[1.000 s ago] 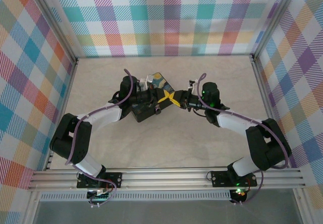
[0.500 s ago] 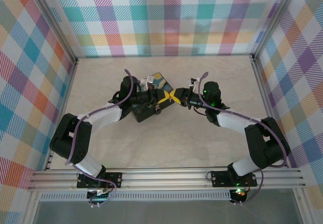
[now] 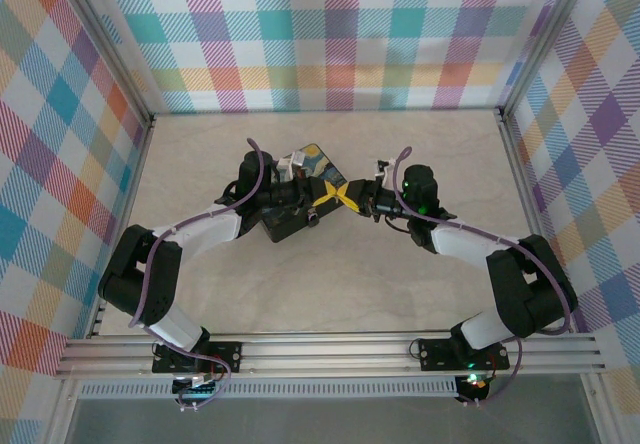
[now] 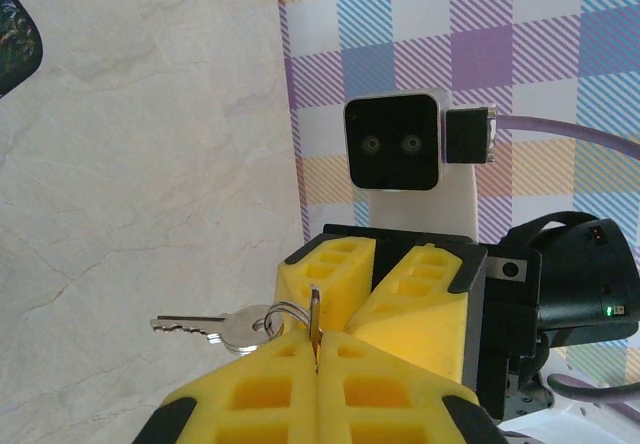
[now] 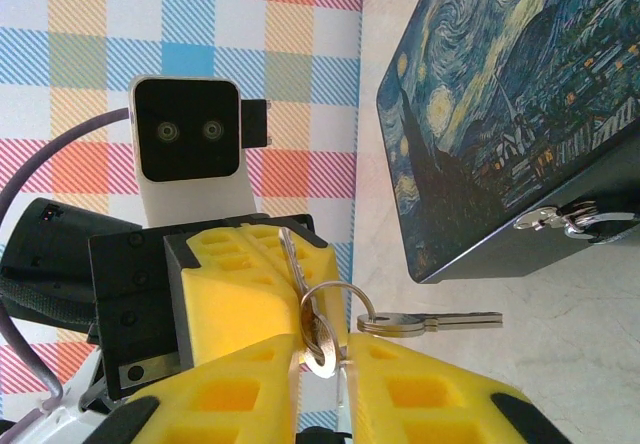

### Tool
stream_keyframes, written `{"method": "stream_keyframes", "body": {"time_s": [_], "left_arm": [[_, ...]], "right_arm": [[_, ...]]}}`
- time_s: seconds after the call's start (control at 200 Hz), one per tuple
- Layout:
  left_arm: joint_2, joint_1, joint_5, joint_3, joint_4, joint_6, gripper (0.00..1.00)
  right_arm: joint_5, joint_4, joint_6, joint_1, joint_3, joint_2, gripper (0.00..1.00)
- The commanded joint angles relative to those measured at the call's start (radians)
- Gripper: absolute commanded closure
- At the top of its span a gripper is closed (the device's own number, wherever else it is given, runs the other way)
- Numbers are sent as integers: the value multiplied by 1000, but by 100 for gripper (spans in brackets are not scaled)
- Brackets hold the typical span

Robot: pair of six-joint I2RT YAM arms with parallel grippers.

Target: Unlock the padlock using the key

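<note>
Midway along the worktop, toward its far edge, the starry-night box (image 5: 500, 114) carries the padlock (image 5: 565, 220) on its hasp, apparently locked. Just beside the box, the left gripper (image 4: 316, 349) pinches the key and the right gripper (image 5: 322, 352) is still slightly open at it, with a spare key (image 5: 440, 318) dangling. Inserting and turning remain.

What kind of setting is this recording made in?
Likely a lab robot test cell, not a home: plaid backdrop walls on an aluminium frame, a marble-look tabletop, and the left arm and right arm bolted to the front rail.
</note>
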Motion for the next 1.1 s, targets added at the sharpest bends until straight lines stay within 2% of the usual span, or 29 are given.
{"method": "stream_keyframes", "body": {"time_s": [0.0, 0.435, 0.795, 1.095], "left_arm": [[-30, -6, 13, 7, 37, -18, 100], [-21, -9, 24, 19, 60, -37, 100], [-8, -18, 3, 14, 66, -56, 100], [-17, -15, -11, 14, 33, -48, 78]], "right_arm": [[-25, 11, -9, 5, 34, -7, 80], [-36, 66, 32, 14, 53, 31, 82], [-20, 121, 63, 20, 56, 38, 95], [19, 3, -37, 17, 24, -23, 98]]}}
